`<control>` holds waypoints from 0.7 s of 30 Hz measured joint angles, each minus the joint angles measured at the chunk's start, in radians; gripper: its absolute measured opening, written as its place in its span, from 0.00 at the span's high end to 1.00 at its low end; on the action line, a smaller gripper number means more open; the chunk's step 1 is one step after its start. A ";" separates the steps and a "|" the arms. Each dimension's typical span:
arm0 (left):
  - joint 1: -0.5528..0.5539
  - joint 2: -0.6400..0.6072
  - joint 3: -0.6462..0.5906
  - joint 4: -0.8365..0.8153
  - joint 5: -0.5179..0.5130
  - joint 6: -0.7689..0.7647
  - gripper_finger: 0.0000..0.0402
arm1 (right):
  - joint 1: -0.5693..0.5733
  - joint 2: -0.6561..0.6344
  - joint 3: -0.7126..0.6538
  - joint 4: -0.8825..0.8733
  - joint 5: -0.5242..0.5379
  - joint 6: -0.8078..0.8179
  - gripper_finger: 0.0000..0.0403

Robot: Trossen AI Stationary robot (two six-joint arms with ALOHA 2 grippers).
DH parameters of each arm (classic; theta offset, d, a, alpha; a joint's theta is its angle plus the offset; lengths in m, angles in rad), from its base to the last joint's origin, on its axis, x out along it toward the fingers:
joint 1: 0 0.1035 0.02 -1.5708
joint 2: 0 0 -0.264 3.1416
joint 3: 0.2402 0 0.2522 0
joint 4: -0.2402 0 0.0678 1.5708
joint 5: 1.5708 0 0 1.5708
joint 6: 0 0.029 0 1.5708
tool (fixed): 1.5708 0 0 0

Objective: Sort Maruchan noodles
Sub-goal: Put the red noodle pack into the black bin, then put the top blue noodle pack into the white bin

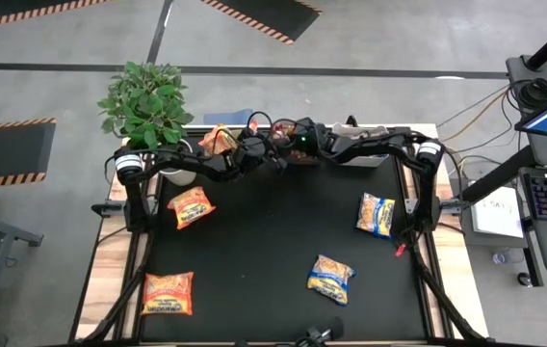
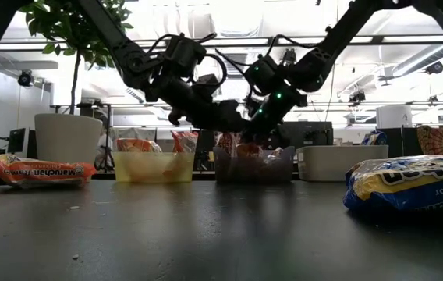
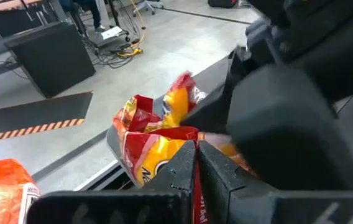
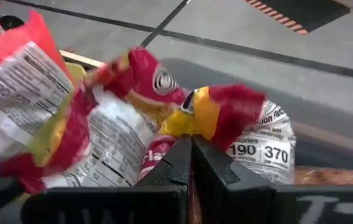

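Orange-red packet (image 1: 192, 206): flat on the desk, tilted, below the left hand (image 1: 275, 154) toward the desk's near side.
Orange-red packet, near-left corner (image 1: 168, 293): flat, print up, well apart from both hands.
Blue-and-yellow packet (image 1: 376, 214): flat, slightly tilted, below the right hand (image 1: 299, 152), off to its right.
Blue-and-yellow packet, near side (image 1: 331, 278): flat, skewed, well apart from both hands.
Red-pink packets (image 4: 164, 118): crumpled, standing on edge, bunched just beyond the right hand's closed fingers (image 4: 176, 163); nutrition print shows.
Red-and-yellow packet (image 3: 145, 146): upright, creased, at the left hand's closed fingertips (image 3: 186, 163).
Orange packet (image 1: 219, 141): at the far edge, left of the left hand.
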 joint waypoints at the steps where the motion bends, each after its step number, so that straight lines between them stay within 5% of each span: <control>1: 0.000 0.000 -0.001 -0.003 0.000 -0.002 1.00 | 0.000 0.005 0.000 -0.002 0.000 0.005 0.98; 10: -0.001 -0.029 -0.001 -0.016 0.003 -0.008 0.99 | 0.002 -0.043 -0.004 -0.034 -0.004 -0.006 0.98; 21: -0.017 -0.155 -0.004 -0.124 0.002 0.037 0.92 | 0.055 -0.265 -0.004 -0.219 0.007 -0.050 0.98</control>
